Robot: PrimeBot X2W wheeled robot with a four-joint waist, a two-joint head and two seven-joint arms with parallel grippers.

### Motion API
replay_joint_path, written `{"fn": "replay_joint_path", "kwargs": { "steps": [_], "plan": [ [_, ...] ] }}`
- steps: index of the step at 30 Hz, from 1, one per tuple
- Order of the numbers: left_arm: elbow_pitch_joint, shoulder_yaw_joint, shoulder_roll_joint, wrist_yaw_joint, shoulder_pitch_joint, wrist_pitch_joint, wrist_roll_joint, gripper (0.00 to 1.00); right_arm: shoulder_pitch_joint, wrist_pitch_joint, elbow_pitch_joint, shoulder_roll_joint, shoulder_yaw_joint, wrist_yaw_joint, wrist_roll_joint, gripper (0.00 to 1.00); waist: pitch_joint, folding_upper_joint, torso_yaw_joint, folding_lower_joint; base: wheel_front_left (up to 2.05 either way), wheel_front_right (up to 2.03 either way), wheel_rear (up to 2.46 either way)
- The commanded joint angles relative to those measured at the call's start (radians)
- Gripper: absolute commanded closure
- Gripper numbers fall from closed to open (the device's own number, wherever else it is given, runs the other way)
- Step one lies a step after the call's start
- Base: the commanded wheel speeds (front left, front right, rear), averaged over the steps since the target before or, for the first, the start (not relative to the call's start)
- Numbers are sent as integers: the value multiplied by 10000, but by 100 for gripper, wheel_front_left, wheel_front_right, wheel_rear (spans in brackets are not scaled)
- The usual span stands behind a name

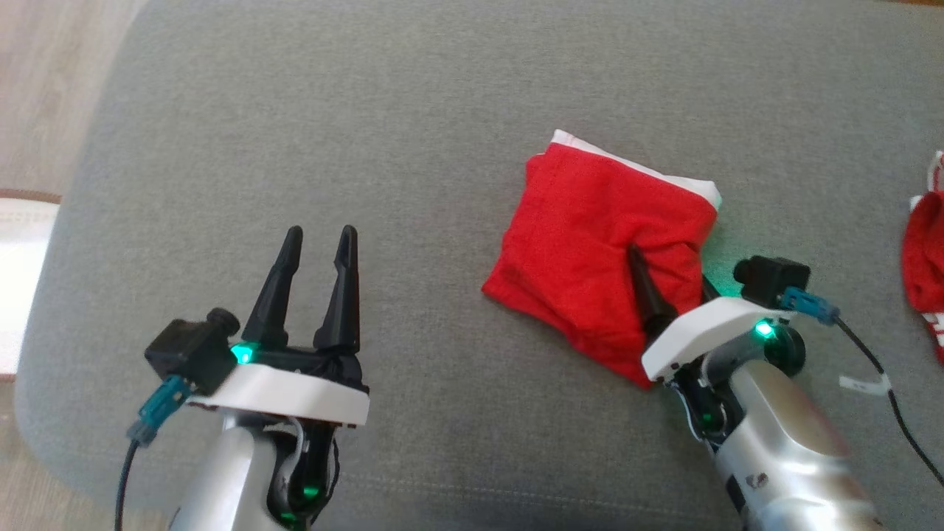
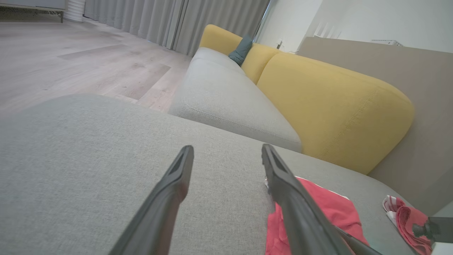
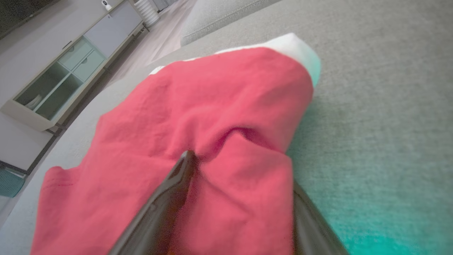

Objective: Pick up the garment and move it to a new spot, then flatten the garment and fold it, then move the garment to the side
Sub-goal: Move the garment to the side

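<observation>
A red garment (image 1: pixel 582 243) with a white band lies folded on the grey cushion (image 1: pixel 332 133), right of centre. My right gripper (image 1: pixel 667 269) is at its near right edge. One dark finger (image 1: pixel 640 284) rests on top of the cloth and the other is tucked beneath a raised fold. In the right wrist view the garment (image 3: pixel 212 99) bulges up between the spread fingers (image 3: pixel 166 198), so the right gripper (image 3: pixel 240 156) is open. My left gripper (image 1: pixel 321 232) hovers open over bare cushion, well left of the garment. The left wrist view shows its gripper (image 2: pixel 227 148) with nothing in it and the garment (image 2: pixel 329 209) behind the right finger.
A second red and white cloth (image 1: pixel 925 265) lies at the cushion's far right edge. The cushion's rounded left edge drops to pale wooden floor (image 1: pixel 44 74). A grey sofa seat with yellow backrests (image 2: pixel 329 102) stands beyond. A low cabinet (image 3: pixel 63 67) lines the wall.
</observation>
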Motion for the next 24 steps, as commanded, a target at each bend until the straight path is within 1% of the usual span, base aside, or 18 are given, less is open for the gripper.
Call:
{"fn": "replay_joint_path", "kwargs": {
  "steps": [1,4,8,9,12,15,19,22,24],
  "plan": [
    [-263,397,81,-13,-479,-53,59,0,29,27,167,116,347,-7,66,100,6,0,-171,0,0,0,0],
    [-257,402,81,-30,-537,-53,56,0,-150,-261,287,116,442,-7,-163,100,-35,0,-428,0,0,0,0],
    [-259,471,81,-20,-552,-53,68,0,-426,-634,469,109,313,-7,-956,100,-132,0,-830,0,0,0,0],
    [-259,471,81,-20,-552,-53,68,0,-426,-634,469,109,313,-7,-956,100,-132,0,-830,0,0,0,0],
    [-272,528,81,-31,-532,-53,79,0,-656,-837,424,-191,121,-7,-1904,100,-205,0,-1151,0,0,0,0],
    [-302,582,81,-44,-513,-53,98,0,-872,-922,90,-786,-29,-7,-2882,100,-235,0,-1495,0,0,0,0],
    [-334,641,81,-72,-566,-53,135,0,-1163,-682,-785,-1829,-5,-7,-3862,100,-180,0,-1975,0,0,0,0],
    [-347,643,81,-105,-654,-53,169,0,-1337,-171,-1543,-2799,302,-7,-4170,100,-81,0,-2295,0,0,0,0],
    [-359,665,81,-119,-722,-53,184,0,-1435,233,-2059,-3490,640,-7,-4098,100,21,0,-2490,0,0,0,0]
  ]
}}
